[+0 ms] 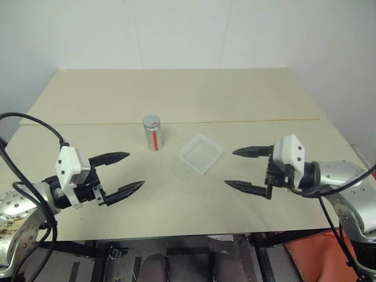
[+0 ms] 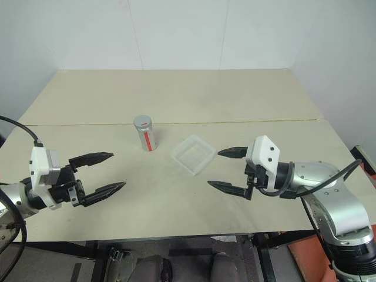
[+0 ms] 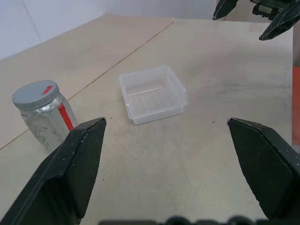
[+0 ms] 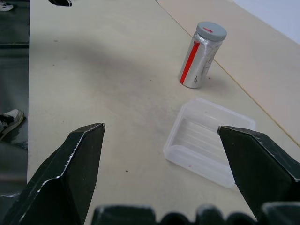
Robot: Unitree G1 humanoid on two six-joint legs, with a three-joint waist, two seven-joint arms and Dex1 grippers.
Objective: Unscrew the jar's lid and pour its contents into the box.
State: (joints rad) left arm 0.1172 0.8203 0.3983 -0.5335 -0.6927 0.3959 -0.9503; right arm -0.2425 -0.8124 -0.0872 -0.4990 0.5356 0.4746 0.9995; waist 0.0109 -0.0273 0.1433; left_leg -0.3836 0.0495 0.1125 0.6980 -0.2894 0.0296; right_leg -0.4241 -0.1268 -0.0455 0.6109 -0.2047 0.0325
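The worktop (image 1: 176, 100) carries two things near its middle. The box (image 1: 201, 154), open and with nothing visible inside, sits just beside the jar at about 4 o'clock from it, the two close but apart. The jar (image 1: 152, 133) stands upright, long axis vertical, red stripe facing the robot, with the lid (image 1: 151, 121) on top, so the unscrewing is not yet begun.

Both arms hover level over the near edge, well short of either thing. The left gripper (image 1: 124, 171) has its fingers spread wide on nothing; the jar lies at about 1 o'clock from it. The right gripper (image 1: 242, 170), fingers likewise wide and bare, has the box at about 11 o'clock and the jar beyond at 10. I judge the left nearer the jar.
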